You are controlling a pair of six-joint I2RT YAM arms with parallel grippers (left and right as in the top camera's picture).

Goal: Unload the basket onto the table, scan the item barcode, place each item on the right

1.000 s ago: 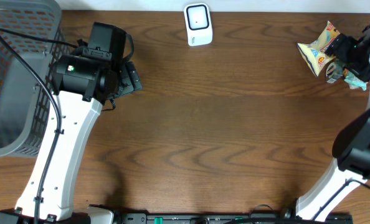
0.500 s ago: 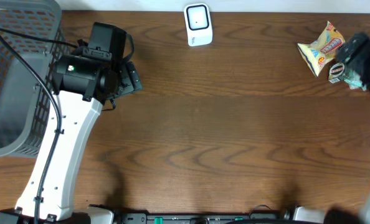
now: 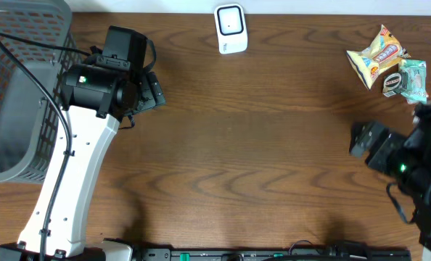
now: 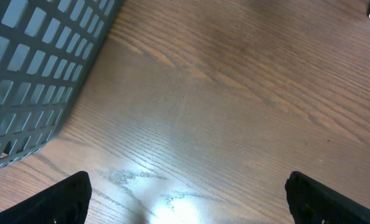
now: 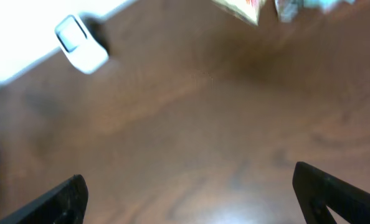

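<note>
Snack packet [image 3: 375,56], yellow with red print, lies at the far right of the table [image 3: 259,159] near its back edge, and a second small packet [image 3: 408,78], greenish with a dark round label, lies just beside it on the right; whether the two touch cannot be told. No barcode can be made out on either. Neither gripper is on them. The white scanner [image 3: 231,27] stands at the back edge near the middle, well apart from both packets. The right gripper [image 3: 364,139] sits lower on the right side of the table, clear of the packets and nearer the front. Its black wrist is angled so the fingers point left and slightly toward the back. In the right wrist view the picture is blurred, but the two dark fingertips stand far apart at the bottom corners with nothing between them, so the jaws are wide open and empty; the scanner [image 5: 80,45] shows at upper left and the packets only as slivers along the top edge. The left arm reaches up from the front left corner, its white link slanting toward the back, and its black wrist sits just beside the grey basket [image 3: 12,109]. The left gripper [image 4: 188,205] is likewise spread wide, its fingertips at the bottom corners of its wrist view, empty over bare wood, with the basket's mesh wall at the left.
</note>
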